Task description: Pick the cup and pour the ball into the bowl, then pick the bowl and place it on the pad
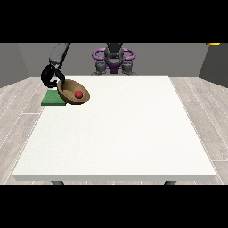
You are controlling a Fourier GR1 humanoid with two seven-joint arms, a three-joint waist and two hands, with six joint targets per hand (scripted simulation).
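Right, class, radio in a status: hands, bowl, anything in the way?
Hand at view's left curled on bowl rim. Bowl tilted, ball inside, by the pad. Other hand unseen. Nothing in the way.

Brown, red and green at the upper left of a white desk (pixel 120 129)

The bowl (pixel 73 92) is brown, plain inside, with a red ball (pixel 79 94) in it; the pad (pixel 53 99) is flat green; the hand (pixel 51 76) is black on a grey arm (pixel 59 53); the floor (pixel 18 107) shows pale grey planks.
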